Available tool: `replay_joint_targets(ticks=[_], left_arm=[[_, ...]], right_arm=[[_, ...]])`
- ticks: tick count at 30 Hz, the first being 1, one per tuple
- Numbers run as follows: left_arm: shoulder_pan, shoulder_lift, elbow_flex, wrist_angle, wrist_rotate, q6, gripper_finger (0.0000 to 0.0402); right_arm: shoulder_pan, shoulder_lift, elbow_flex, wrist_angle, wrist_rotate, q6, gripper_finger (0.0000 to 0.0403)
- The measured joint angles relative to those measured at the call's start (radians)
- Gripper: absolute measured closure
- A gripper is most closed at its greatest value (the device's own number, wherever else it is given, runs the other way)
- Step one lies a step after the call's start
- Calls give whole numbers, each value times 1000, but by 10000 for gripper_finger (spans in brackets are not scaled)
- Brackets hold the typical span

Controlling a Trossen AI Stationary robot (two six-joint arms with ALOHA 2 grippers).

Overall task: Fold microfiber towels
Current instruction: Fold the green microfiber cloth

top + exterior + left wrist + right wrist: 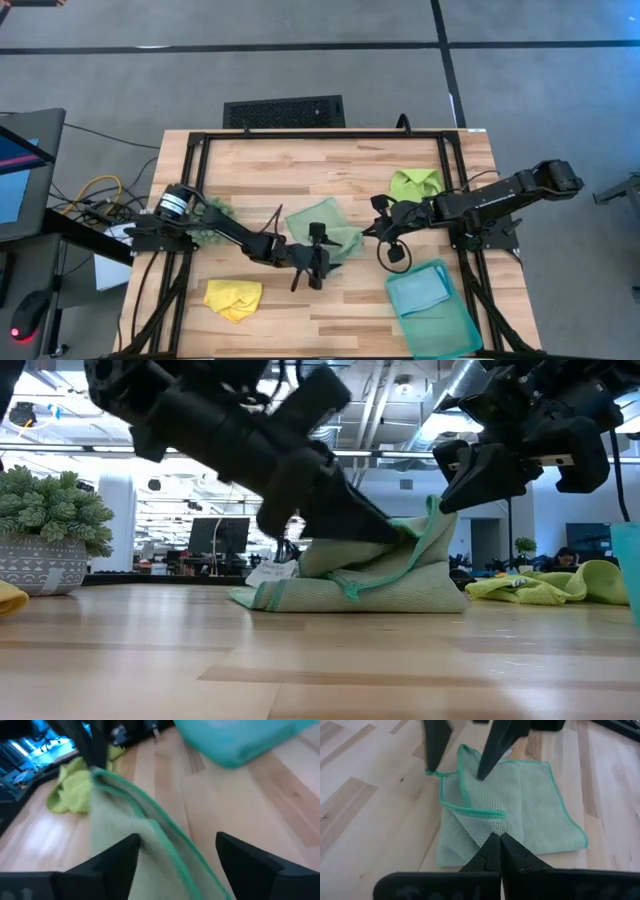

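The pale sage green towel (325,228) lies mid-table, half bunched, and one hemmed edge rises to a peak (433,512). My right gripper (498,840) is shut on that peak. My left gripper (177,851) reaches in from the table's left and is open. Its fingers stand on either side of the towel's raised hem (150,815). The lime green towel (415,184) lies crumpled at the far right, and the yellow towel (233,298) lies near left. The light blue towel (418,290) lies flat in the teal tray (455,330). My right gripper pinches the sage towel's green-hemmed edge (431,520) between its two fingers, coming slanting down from the table's right. The cloth is drawn up into a tent below the tips (480,827), while the rest lies on the table. Of my left gripper I cannot tell whether its fingertips (480,774) touch the towel.
A dark-green fuzzy plant in a pot (213,214) stands beside the left arm's base, and is seen at far left (50,525) in the low view. The black frame rails (320,135) run along the table's edges. Bare wood shows near the front middle (330,320).
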Motion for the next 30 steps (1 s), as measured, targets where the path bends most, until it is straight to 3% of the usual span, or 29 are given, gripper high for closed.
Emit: replay_joint_targets(ticks=[4,9,14,19,27,30], left_arm=[[0,92,69,12,-44,46,135],[-4,197,206,-1,-255,111,142],[-5,251,316,-53,-341,47,145],[-12,252,340,-209,-480,-11,145],[-33,251,341,-386,-519,-144,146],[-32,250,341,-397,-519,-169,152]], right_arm=[[0,0,0,-2,0,0,391],[0,0,-1,-6,0,-2,390],[0,0,0,-14,-1,-3,391],[0,0,0,-33,0,-2,390],[1,-1,0,-35,7,-2,393],[2,-1,0,-33,56,-2,393]])
